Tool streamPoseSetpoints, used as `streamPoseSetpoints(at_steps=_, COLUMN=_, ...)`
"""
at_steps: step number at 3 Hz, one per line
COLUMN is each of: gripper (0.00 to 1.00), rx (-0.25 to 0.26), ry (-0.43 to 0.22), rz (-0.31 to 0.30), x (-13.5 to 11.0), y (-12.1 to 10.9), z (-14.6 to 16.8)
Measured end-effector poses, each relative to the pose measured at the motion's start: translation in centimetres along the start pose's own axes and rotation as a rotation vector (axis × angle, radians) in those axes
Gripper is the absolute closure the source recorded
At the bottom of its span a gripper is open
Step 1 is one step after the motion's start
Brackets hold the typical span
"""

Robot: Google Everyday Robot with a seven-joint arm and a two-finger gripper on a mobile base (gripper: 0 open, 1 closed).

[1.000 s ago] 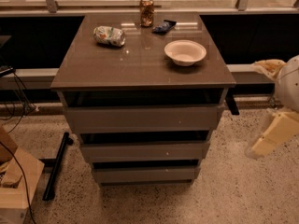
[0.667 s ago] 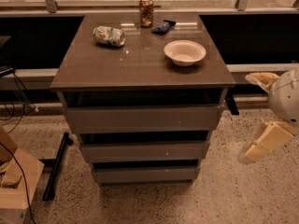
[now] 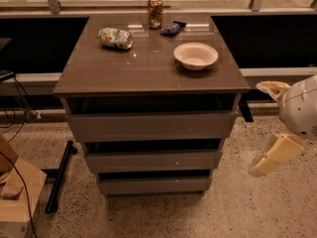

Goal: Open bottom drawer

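Drawer (image 3: 153, 185) I want sits lowest in the cabinet (image 3: 148, 128), looks shut. My claw (image 3: 280, 152) hangs well off right, wide open. Approach step, I reckon; next needs a low reach to its top edge.

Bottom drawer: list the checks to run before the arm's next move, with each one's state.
1. Target: bottom drawer, lowest of three fronts: ok.
2. Handle on its front: none seen: not ok.
3. Gripper at the drawer: hangs right of the cabinet, apart: not ok.
4. Black bar on floor, left, off the gripper's side: ok.
5. Bowl back from the cabinet top's front edge: ok.
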State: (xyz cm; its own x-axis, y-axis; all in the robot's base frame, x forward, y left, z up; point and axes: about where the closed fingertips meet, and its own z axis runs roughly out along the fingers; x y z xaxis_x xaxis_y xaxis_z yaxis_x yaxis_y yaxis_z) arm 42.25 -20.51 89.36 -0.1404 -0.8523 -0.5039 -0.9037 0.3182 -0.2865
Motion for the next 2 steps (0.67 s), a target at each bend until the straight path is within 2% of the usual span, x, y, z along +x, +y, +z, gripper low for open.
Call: streamPoseSetpoints(at_steps=2, gripper=0.0, rx=-0.006, ry=-0.069, rz=-0.037, x=2.1, y=1.3, z=6.1)
